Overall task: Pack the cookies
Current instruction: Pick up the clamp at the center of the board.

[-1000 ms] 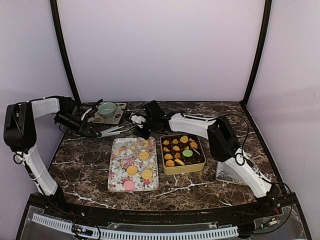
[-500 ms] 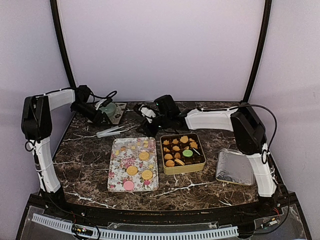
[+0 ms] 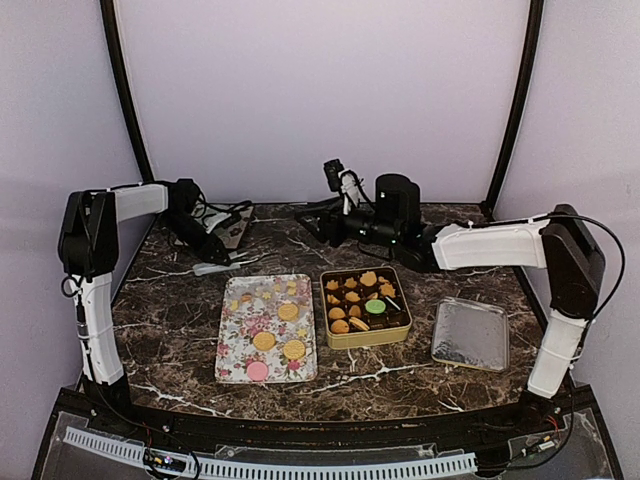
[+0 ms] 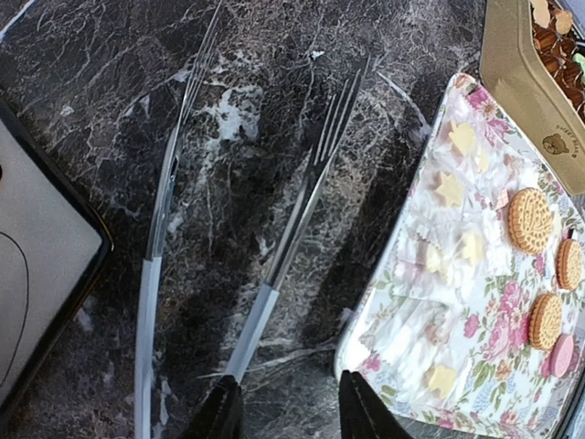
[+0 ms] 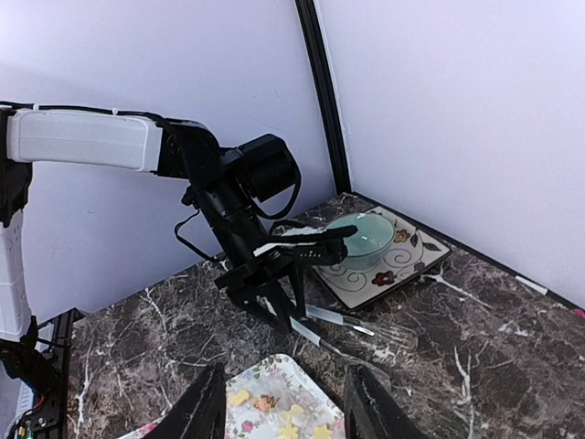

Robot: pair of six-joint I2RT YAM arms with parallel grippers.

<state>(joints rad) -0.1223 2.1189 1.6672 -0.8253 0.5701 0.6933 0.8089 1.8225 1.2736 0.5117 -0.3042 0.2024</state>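
Lab booth: plain lilac walls (image 3: 320, 100), marble tabletop (image 3: 170, 310).

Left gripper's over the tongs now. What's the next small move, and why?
Probably lower the left gripper and close on the tongs at their handle end: they lie flat on the marble beside the flowered tray, the gripper is open and empty above them, and cookies wait on the tray.

On the table (image 3: 160, 320) the tray (image 3: 240, 350) lies just left of the tin (image 3: 366, 339), with cookies (image 3: 288, 311) on the tray and in the tin, the lid (image 3: 470, 334) right of the tin, the tongs (image 3: 215, 267) behind the tray, and a bowl (image 5: 366, 236) on a plate (image 5: 407, 261) behind the tongs.
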